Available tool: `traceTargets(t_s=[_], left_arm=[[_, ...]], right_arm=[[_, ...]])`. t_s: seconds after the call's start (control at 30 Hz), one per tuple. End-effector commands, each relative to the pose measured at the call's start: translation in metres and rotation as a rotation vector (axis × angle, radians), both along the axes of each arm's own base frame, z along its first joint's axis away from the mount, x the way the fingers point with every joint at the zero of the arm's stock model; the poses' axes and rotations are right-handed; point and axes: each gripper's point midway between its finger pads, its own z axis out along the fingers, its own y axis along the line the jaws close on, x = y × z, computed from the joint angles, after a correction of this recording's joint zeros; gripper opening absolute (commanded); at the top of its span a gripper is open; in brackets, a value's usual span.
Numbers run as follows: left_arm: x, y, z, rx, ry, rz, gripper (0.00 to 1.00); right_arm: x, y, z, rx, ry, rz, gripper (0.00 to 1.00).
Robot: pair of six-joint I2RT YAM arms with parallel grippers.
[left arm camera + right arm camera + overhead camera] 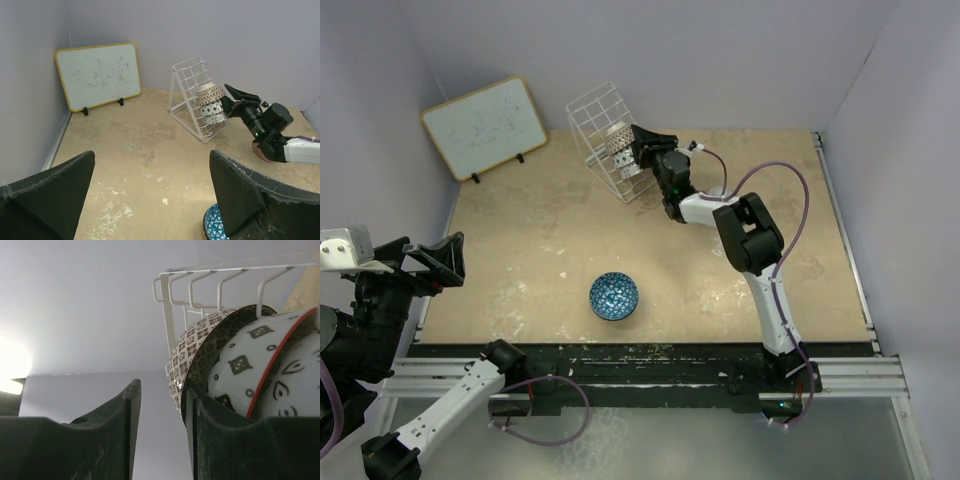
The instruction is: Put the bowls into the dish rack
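**A:** Our right fingers [100, 440] stand part-way open with a narrow gap between them, and they clamp nothing. We see wall between one finger and the rim of the brown-patterned bowl [192, 347]. The rim sits right at the other finger, touching or just beside it; we cannot tell which.

**B:** That's our first risk, then. If we back out crooked, that finger could hook the rim and drag the bowl with us.

**A:** Just behind it, the red-rimmed bowl [250, 360] nests against it. We judge that disturbing the front bowl may make both slide.

**B:** And the dish rack [165, 290], around and beyond our fingertips?

**A:** It's thin wire on a tilted frame. A sideways nudge from us could shift it or fold it.

**B:** And farther off?

**A:** The blue bowl [614, 296] lies on the table well behind the right fingers, not yet loaded. Our left gripper [152, 155] hangs well away from that bowl, jaws wide and empty.

**B:** So a sweeping retreat by the right arm could clip that bowl or the left arm.
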Motion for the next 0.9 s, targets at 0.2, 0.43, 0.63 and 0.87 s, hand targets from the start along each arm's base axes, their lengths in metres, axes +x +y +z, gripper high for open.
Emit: traceTargets(t_s=[0.2, 0.43, 0.63, 0.87], left_arm=[[0.000, -0.001, 0.012, -0.030, -0.029, -0.004, 0.99], [0.001, -0.002, 0.012, -0.029, -0.030, -0.008, 0.99], [-0.001, -0.003, 0.012, -0.036, -0.034, -0.017, 0.99], [-0.002, -0.003, 0.011, -0.043, -0.033, -0.021, 0.99]], right_arm=[[-0.012, -0.020, 0.042, 0.045, 0.024, -0.033, 0.43], [-0.019, -0.024, 0.039, 0.001, 0.066, -0.034, 0.43], [-0.029, -0.027, 0.035, -0.015, 0.092, -0.024, 0.43], [-0.040, -0.034, 0.031, -0.031, 0.112, -0.026, 0.43]])
